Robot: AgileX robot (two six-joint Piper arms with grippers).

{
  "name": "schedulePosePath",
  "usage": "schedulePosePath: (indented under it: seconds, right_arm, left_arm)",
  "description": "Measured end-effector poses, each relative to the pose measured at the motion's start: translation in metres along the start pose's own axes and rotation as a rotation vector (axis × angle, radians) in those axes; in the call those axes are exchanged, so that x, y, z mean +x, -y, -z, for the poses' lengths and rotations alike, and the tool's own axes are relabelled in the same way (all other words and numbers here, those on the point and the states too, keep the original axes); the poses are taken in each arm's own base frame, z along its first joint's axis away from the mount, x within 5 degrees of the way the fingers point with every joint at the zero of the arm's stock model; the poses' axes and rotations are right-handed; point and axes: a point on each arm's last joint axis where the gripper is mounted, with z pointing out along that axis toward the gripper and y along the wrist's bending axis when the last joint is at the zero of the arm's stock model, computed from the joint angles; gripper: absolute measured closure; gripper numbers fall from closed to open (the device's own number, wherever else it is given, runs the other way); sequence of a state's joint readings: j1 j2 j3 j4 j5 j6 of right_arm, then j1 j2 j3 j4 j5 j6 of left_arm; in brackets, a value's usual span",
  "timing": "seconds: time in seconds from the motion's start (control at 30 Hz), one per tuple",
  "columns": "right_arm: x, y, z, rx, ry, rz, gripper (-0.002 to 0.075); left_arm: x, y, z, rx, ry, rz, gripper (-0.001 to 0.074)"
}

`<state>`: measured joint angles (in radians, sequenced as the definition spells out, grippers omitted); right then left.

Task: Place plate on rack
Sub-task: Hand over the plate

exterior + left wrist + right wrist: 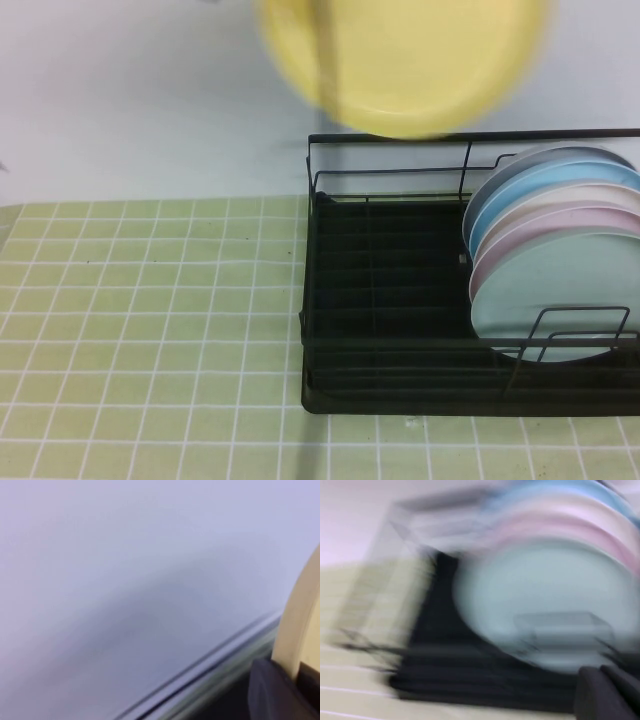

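Observation:
The pale-yellow plate (pixel 400 60) is blurred and held high in the air, above the back rail of the black wire rack (pixel 400 345). In the left wrist view my left gripper (pixel 292 672) is shut on the plate's rim (pixel 300 620), with a dark finger (pixel 270 690) on each side of it. In the right wrist view my right gripper (pixel 602 680) holds nothing, its two dark fingers lie together, and it faces the rack (pixel 470 680) from the front. Neither gripper shows clearly in the high view.
Several plates stand upright in the rack's right half, with a mint-green plate (pixel 560 290) in front, then pink (pixel 560 222), cream and blue. The rack's left half (pixel 385 260) holds no plates. A green tiled mat (pixel 140 330) covers the table to the left.

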<state>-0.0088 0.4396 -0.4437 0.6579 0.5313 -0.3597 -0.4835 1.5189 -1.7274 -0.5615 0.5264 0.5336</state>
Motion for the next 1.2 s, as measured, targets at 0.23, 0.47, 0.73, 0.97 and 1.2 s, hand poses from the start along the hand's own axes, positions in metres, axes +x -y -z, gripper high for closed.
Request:
schedulePosePath:
  seconds: [0.23, 0.47, 0.73, 0.97, 1.2]
  right_arm:
    - [-0.044, -0.022, 0.026, -0.12, 0.297, 0.027, 0.0702]
    - [-0.057, -0.026, 0.035, -0.108, 0.365, 0.039, 0.0347]
    - [-0.069, -0.018, 0.036, -0.048, 0.487, -0.054, 0.0246]
    - [-0.071, -0.019, 0.037, -0.093, 0.505, -0.155, 0.0382]
    - [-0.07, -0.022, 0.037, -0.123, 0.483, -0.158, 0.0726]
  left_arm:
    - [0.0, 0.084, -0.014, 0.165, 0.121, -0.037, 0.0734]
    - [-0.004, 0.107, -0.008, 0.227, 0.154, -0.004, 0.0734]
    - [-0.004, 0.12, -0.006, 0.289, 0.151, 0.059, 0.0734]
    - [0.001, 0.142, -0.012, 0.334, 0.166, -0.003, 0.0734]
    - [0.015, 0.164, -0.025, 0.394, 0.121, 0.009, 0.0725]
